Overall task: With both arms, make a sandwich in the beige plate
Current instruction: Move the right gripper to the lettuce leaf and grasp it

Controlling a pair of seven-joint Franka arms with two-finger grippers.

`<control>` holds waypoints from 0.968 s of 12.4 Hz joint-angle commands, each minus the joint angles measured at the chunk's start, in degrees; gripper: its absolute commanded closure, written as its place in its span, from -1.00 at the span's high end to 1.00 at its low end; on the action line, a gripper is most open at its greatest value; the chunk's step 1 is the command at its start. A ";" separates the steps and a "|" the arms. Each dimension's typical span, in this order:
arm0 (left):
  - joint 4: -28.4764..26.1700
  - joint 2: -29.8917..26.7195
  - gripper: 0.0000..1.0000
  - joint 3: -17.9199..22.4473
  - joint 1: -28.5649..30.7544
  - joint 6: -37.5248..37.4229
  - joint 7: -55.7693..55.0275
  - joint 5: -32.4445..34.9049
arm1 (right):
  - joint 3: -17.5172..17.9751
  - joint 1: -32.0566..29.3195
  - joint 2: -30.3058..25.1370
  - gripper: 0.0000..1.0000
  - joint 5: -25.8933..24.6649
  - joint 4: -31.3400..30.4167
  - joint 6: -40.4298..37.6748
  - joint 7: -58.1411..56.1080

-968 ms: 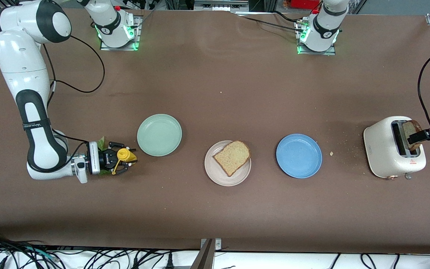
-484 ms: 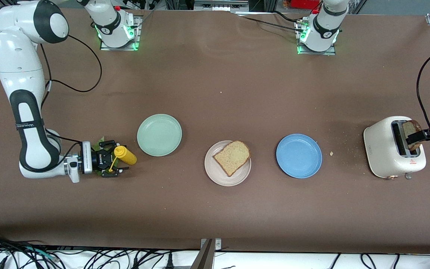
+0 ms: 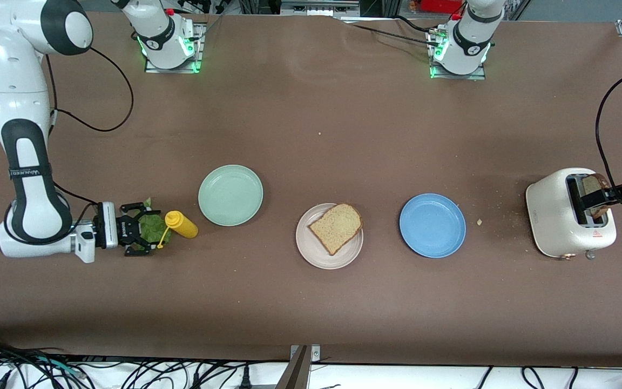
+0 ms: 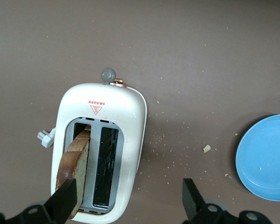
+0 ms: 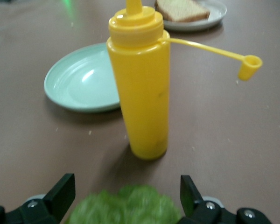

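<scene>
the right hand (image 3: 137,236) is low over the counter (image 3: 311,302) at the right arm's end, its fingers wide and holding nothing, with the lettuce leaf (image 3: 151,229) between them and the yellow bottle (image 3: 182,224) standing just beside. the left hand (image 3: 602,199) is at the toaster (image 3: 565,221), open wide around the bread slice (image 4: 74,168) standing in a slot. the beige plate (image 3: 311,251) lies between the green plate (image 3: 230,194) and the blue plate (image 3: 432,225) and carries one slice of bread (image 3: 337,227).
</scene>
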 commanded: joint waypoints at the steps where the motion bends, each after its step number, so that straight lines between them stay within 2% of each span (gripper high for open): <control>1: 0.49 -0.28 0.99 -0.17 -0.41 -0.68 0.55 1.67 | 0.00 0.37 -9.41 1.00 -8.44 -8.79 6.39 4.23; 2: 0.49 -0.28 0.99 -0.17 -0.06 -0.68 0.73 1.67 | 0.08 0.45 -10.65 1.00 -11.43 -10.30 9.21 5.29; 5: 0.58 -0.28 0.99 -0.26 -0.41 -0.68 0.56 1.67 | 0.17 1.95 -10.93 1.00 -16.20 -14.16 18.33 5.74; 8: 0.67 -0.36 0.99 -0.43 -0.58 -0.68 0.29 1.67 | 0.87 2.12 -10.23 1.00 -16.47 -18.74 28.54 5.65; 11: 0.40 -1.33 0.99 -0.52 -0.58 -1.56 0.47 1.67 | 0.88 3.00 -10.05 0.99 -19.01 -19.01 31.38 4.51; 12: 0.49 -1.33 0.99 -0.52 -0.58 -1.56 0.47 1.67 | 0.88 3.00 -9.70 0.67 -19.46 -19.01 31.73 4.25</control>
